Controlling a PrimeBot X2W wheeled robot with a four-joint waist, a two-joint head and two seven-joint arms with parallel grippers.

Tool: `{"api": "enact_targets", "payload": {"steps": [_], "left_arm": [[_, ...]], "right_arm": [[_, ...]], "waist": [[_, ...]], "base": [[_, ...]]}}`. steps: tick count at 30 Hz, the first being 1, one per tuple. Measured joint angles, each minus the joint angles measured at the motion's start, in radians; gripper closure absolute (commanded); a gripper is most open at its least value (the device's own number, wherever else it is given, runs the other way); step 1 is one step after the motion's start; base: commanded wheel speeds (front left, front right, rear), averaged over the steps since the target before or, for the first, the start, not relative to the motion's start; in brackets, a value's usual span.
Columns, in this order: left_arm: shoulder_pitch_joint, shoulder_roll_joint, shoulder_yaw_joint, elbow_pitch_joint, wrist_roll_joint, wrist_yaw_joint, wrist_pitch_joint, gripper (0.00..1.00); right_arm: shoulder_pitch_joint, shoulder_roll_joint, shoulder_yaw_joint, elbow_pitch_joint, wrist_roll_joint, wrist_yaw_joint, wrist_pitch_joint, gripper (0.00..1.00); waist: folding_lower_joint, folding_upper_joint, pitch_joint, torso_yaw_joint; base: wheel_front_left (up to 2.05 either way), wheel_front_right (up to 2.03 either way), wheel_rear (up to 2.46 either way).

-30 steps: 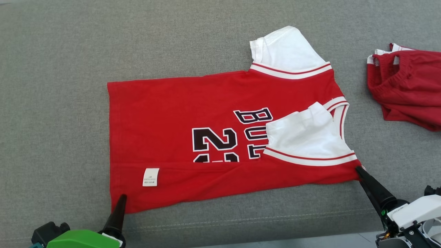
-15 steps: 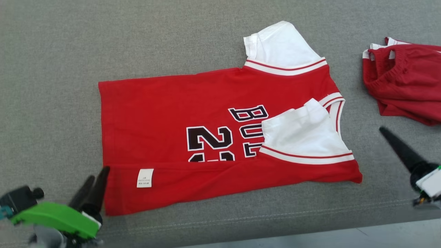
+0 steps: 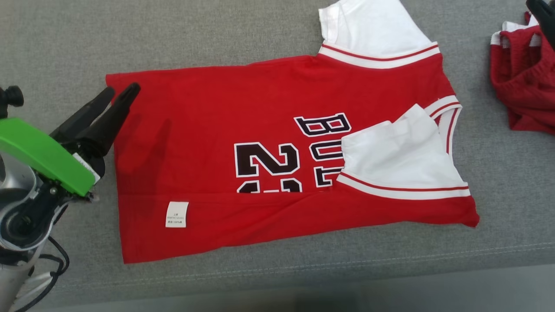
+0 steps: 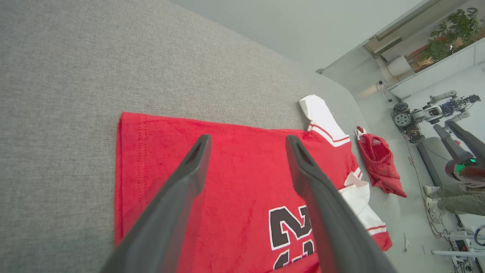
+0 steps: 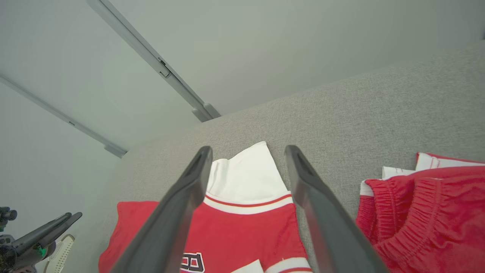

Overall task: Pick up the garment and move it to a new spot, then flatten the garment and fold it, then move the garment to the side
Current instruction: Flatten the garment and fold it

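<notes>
Garment (image 3: 217, 130): red jersey, flat on the grey fabric surface (image 3: 260, 30) at frame centre, lower edge folded up. Legible print: "BU" (image 3: 323, 125) and "2" (image 3: 266, 159). The white label (image 3: 177, 214) at lower left is too small to read. Left pincer (image 3: 121, 89) at the garment's left edge: open, empty. Right pincer (image 5: 248, 149): open, empty.

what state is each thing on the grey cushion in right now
red and white basketball jersey: flat on the grey cushion, near edge and one white sleeve folded over
dark red shorts: bunched, apart from the jersey
left gripper: open, empty, at the jersey's edge
right gripper: open, empty
</notes>
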State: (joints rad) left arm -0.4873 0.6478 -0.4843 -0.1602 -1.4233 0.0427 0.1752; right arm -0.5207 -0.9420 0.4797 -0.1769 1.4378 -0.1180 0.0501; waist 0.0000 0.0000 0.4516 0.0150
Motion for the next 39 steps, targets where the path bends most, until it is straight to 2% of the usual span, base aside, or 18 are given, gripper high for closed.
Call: {"api": "enact_targets", "payload": {"steps": [5,11,18,20,28,35,39], "left_arm": [[-0.085,-0.003,-0.004,0.046,-0.015,-0.004,0.072,0.00],[-0.170,-0.009,-0.003,0.114,-0.019,-0.004,0.112,0.00],[-0.234,-0.094,-0.041,0.173,-0.034,-0.046,0.140,0.00],[-0.241,-0.103,-0.049,0.186,-0.034,-0.053,0.142,0.00],[-0.280,-0.107,-0.049,0.232,-0.034,-0.086,0.159,0.00],[-0.309,-0.108,-0.051,0.262,-0.030,-0.105,0.160,0.00],[-0.336,-0.089,-0.075,0.280,0.033,-0.118,0.174,0.00]], "right_arm": [[-0.113,0.014,0.050,0.042,-0.059,-0.007,0.082,0.00],[-0.261,0.067,0.095,0.096,-0.132,-0.007,0.157,0.00],[-0.331,0.110,0.150,0.239,-0.224,-0.007,0.213,0.00],[-0.350,0.128,0.155,0.278,-0.236,-0.007,0.225,0.00],[-0.456,0.218,0.179,0.364,-0.276,-0.007,0.266,0.00],[-0.507,0.278,0.193,0.413,-0.286,-0.007,0.285,0.00],[-0.516,0.298,0.205,0.439,-0.288,-0.007,0.286,0.00]], "waist": [[0.0000,0.0000,0.066,0.013],[0.0000,0.0000,0.146,0.030],[0.0000,0.0000,0.208,0.057],[0.0000,0.0000,0.214,0.070],[0.0001,0.0000,0.236,0.103],[0.0000,0.0000,0.247,0.099],[0.0000,0.0000,0.248,0.093]], "base": [[0.00,0.00,0.00],[0.00,0.00,0.00],[0.00,0.00,0.00],[0.00,0.00,0.00],[0.00,0.00,0.00],[0.00,0.00,0.00],[0.00,0.00,0.00]]}}
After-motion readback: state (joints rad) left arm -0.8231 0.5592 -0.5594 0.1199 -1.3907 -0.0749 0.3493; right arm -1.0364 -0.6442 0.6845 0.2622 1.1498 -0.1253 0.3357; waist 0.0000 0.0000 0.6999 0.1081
